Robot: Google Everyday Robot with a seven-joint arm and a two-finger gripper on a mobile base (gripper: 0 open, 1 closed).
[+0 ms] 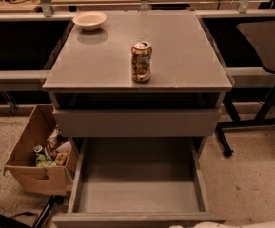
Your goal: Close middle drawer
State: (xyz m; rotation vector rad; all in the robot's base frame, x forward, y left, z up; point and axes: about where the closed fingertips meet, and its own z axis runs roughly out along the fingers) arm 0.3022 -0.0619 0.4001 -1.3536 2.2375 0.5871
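Observation:
The middle drawer (137, 194) is pulled far out at the bottom of the grey cabinet. Its bare grey inside is open to view, with thin side walls and its flat front (137, 219) nearest me at the lower edge. Above it, another grey drawer front (137, 122) stands slightly out under the cabinet top. Only a white part of my arm (244, 223) shows at the bottom right edge, just in front of the open drawer's front. My gripper itself is out of view.
A soda can (141, 61) and a pale bowl (89, 21) stand on the cabinet top (184, 56). A cardboard box (37, 156) with trash sits on the floor at the left. A chair base (251, 122) stands at the right.

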